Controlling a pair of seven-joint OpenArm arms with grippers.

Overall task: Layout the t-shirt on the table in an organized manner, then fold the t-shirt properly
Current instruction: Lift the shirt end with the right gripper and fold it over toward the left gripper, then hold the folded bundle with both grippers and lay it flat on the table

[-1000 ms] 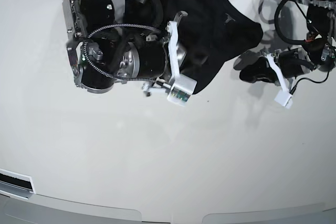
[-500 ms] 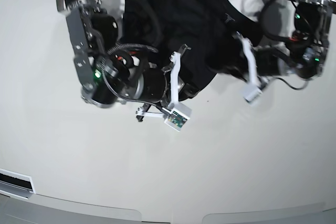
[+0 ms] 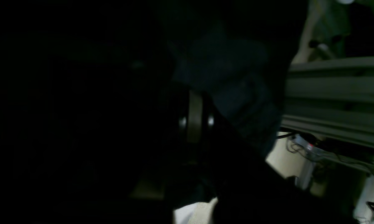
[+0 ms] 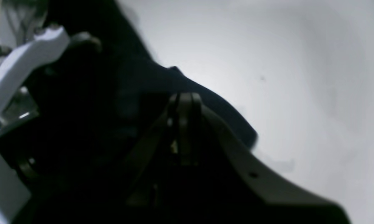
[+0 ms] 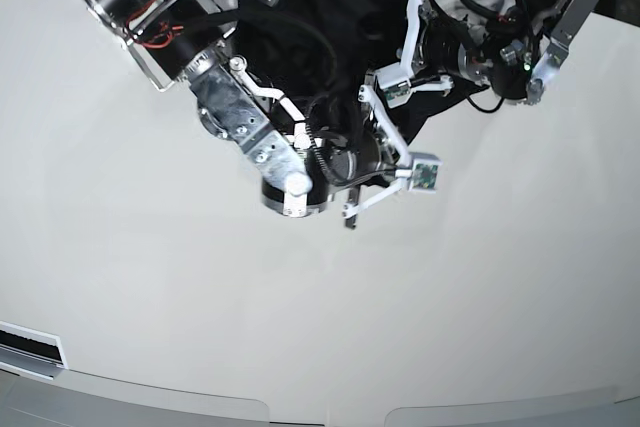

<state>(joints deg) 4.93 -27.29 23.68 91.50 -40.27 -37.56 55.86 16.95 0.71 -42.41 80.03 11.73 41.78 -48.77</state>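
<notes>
From the left wrist view we are seeing mostly darkness: the t-shirt point(image 3: 242, 93) is hanging right against the lens, with a metal frame rail point(image 3: 333, 96) at the right. The left gripper's jaws are clenched; whether on cloth we cannot tell.

From the right wrist view, the right gripper point(image 4: 183, 105) is pinching its jaws together on the shirt's black fabric above the table point(image 4: 298, 62).

From the base view, both arms are meeting over the t-shirt point(image 5: 340, 37) bunched at the table's point(image 5: 300, 317) far middle.
</notes>
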